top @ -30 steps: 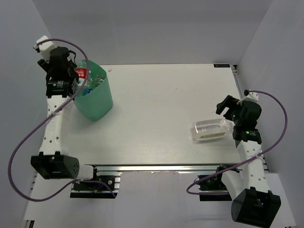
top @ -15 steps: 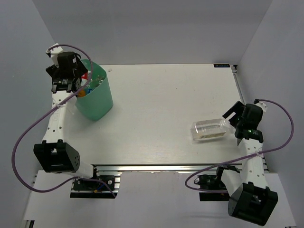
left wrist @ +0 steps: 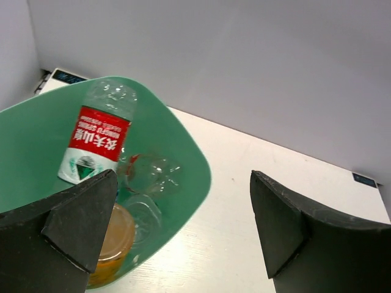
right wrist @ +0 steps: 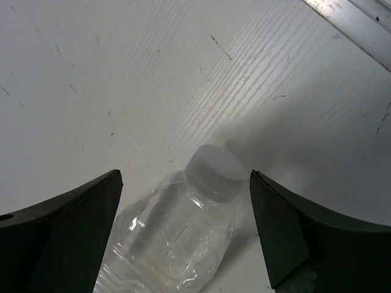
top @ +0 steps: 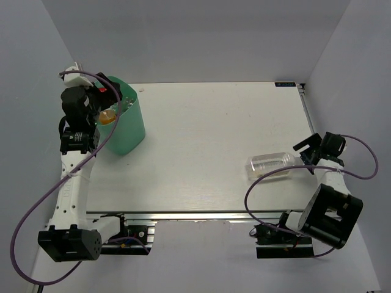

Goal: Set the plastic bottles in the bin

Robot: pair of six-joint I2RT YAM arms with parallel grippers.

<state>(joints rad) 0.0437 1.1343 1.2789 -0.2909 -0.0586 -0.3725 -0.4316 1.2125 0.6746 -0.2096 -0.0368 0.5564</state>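
The mint-green bin [top: 126,131] stands at the table's far left. Inside the bin [left wrist: 197,160] lie a red-labelled bottle [left wrist: 98,137], an orange-filled bottle [left wrist: 112,243] and clear bottles [left wrist: 150,173]. My left gripper [top: 102,102] hovers open above its near rim, holding nothing [left wrist: 183,213]. A wide, label-free clear bottle [top: 271,165] lies on its side at the right, white cap [right wrist: 212,165] pointing to my right gripper [top: 306,157]. That gripper [right wrist: 184,210] is open, its fingers on either side of the bottle's neck and shoulder, not touching.
The white table [top: 201,134] is walled by grey panels on three sides. An aluminium rail [top: 208,215] runs along the near edge. A metal strip [right wrist: 360,27] borders the table's right side.
My left gripper opened over the bin and let the red-labelled bottle drop in, then drew back towards the near rim. The right arm swung down and out to the clear bottle's cap end.
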